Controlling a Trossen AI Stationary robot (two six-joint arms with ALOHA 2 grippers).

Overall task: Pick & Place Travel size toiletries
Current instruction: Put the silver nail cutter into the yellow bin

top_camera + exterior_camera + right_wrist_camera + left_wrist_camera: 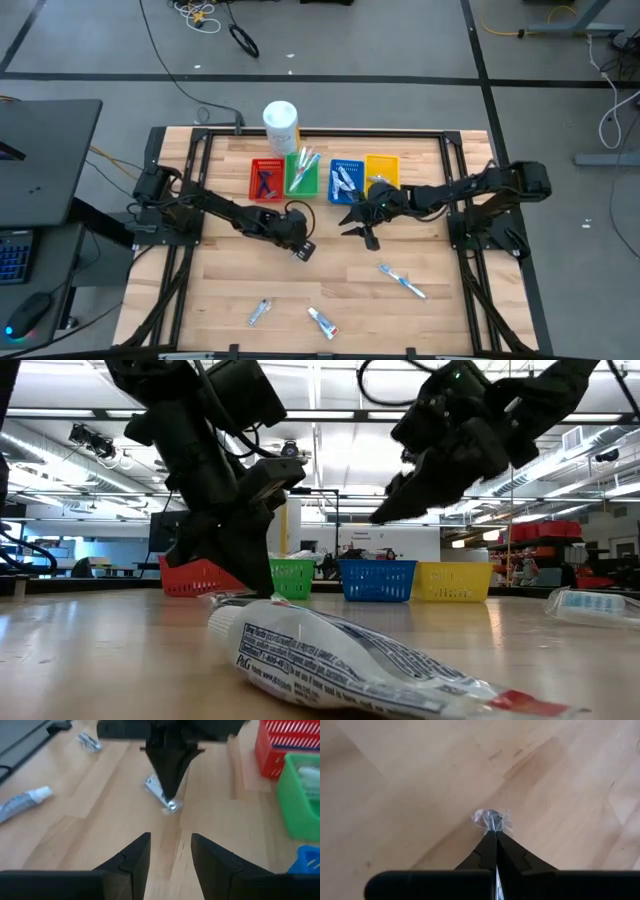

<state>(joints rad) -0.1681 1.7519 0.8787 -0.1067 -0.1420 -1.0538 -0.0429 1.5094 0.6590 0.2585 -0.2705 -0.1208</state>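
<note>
My left gripper [300, 247] is over the middle of the table, shut on a small silvery toiletry in clear wrap [491, 818]. It also shows in the right wrist view [171, 795], pointing down. My right gripper [358, 228] hangs open just right of it, in front of the blue bin, with nothing between its fingers [171, 842]. Lying flat on the table nearer the front are a wrapped toothbrush [403, 281], a white tube [322, 321] and a second silvery item [259, 312]. My left gripper pinches one end of the silvery item [172, 805] between its two fingertips, coming from above and slanting down. The rest of the item [154, 786] stretches away from the fingers, close to the wood. Whether it is lifted clear I cannot tell.
Red [266, 179], green [303, 175], blue [345, 181] and yellow [382, 169] bins stand in a row at the far side, some holding items. A tall white canister [281, 126] stands behind them. Wood with a few toiletries on it lies between the arms and the front edge.
</note>
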